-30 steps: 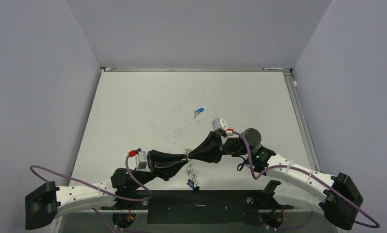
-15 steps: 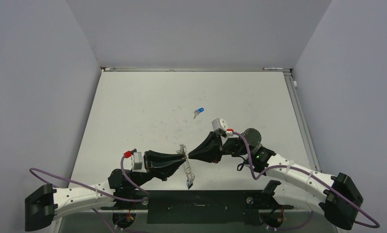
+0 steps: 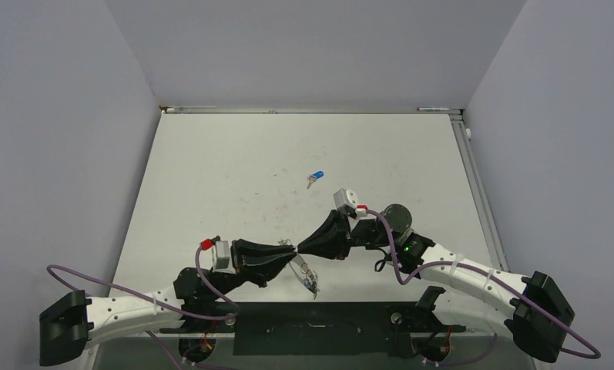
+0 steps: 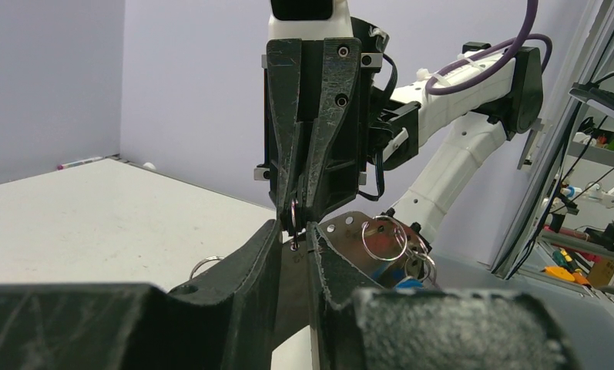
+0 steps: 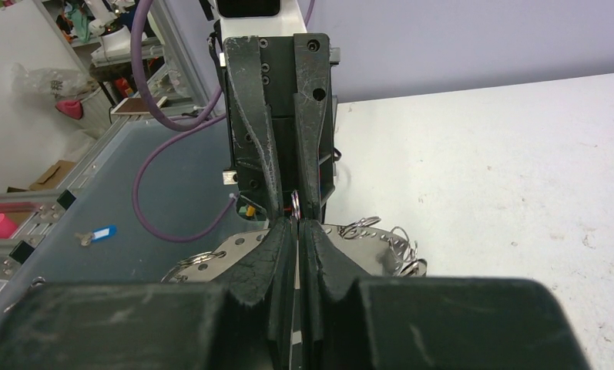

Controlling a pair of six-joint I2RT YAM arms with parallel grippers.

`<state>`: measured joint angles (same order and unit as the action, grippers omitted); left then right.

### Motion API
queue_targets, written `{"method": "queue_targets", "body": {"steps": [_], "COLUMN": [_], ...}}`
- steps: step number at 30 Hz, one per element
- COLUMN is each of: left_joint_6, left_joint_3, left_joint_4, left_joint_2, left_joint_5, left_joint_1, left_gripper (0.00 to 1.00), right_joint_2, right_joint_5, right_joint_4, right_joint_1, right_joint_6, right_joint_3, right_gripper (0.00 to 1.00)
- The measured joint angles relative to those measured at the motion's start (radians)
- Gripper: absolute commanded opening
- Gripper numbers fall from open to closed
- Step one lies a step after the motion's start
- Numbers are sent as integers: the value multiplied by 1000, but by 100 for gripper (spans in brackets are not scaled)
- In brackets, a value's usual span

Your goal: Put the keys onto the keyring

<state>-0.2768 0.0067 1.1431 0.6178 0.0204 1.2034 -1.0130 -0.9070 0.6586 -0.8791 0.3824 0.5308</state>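
Note:
My two grippers meet tip to tip near the table's front edge. The keyring [image 3: 303,270] shows as a flat grey metal piece with holes, carrying several small split rings, and hangs below the tips. My left gripper [image 3: 288,248] is closing on it with narrow jaws [image 4: 294,231]. My right gripper [image 3: 302,247] is shut on its edge [image 5: 296,225]. The keyring also shows in the left wrist view [image 4: 350,231] and the right wrist view [image 5: 365,235]. A blue-tagged key [image 3: 313,287] hangs from it [image 4: 400,279]. A loose blue-headed key [image 3: 315,178] lies mid-table.
The white table [image 3: 211,169] has grey walls on three sides. The black base bar [image 3: 311,324] lies at the near edge, just below the hanging keys. A blue tag with a key [image 5: 95,233] lies on a dark surface beyond the table, in the right wrist view.
The grippers stay tip to tip and have barely moved. The hanging keyring and its blue-tagged key have swung and now hang tilted to the right.

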Motion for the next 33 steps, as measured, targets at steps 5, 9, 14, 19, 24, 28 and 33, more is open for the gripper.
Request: {"method": "queue_targets", "body": {"steps": [5, 9, 14, 19, 24, 28, 33], "left_joint_6": [0, -1, -8, -19, -24, -26, -25], "left_joint_3": [0, 0, 0, 3, 10, 34, 76], "left_joint_4": [13, 13, 10, -76, -227, -332, -431], "left_joint_2": [13, 15, 13, -21, -68, -106, -130], "left_joint_5": [0, 0, 2, 19, 37, 53, 70], "left_joint_1": [0, 0, 0, 0, 0, 0, 0], "left_gripper": [1, 0, 0, 0, 0, 0, 0], "right_joint_2": [-1, -1, -1, 0, 10, 16, 46], "right_joint_5": [0, 0, 1, 17, 39, 53, 98], "right_joint_4": [0, 5, 6, -7, -26, -56, -132], "right_joint_1": [-2, -2, -2, -5, -6, -6, -6], "right_joint_6": [1, 1, 1, -4, -13, -35, -74], "right_joint_3": [-2, -6, -6, -6, -6, -5, -3], "right_gripper": [5, 5, 9, 36, 43, 49, 51]}}
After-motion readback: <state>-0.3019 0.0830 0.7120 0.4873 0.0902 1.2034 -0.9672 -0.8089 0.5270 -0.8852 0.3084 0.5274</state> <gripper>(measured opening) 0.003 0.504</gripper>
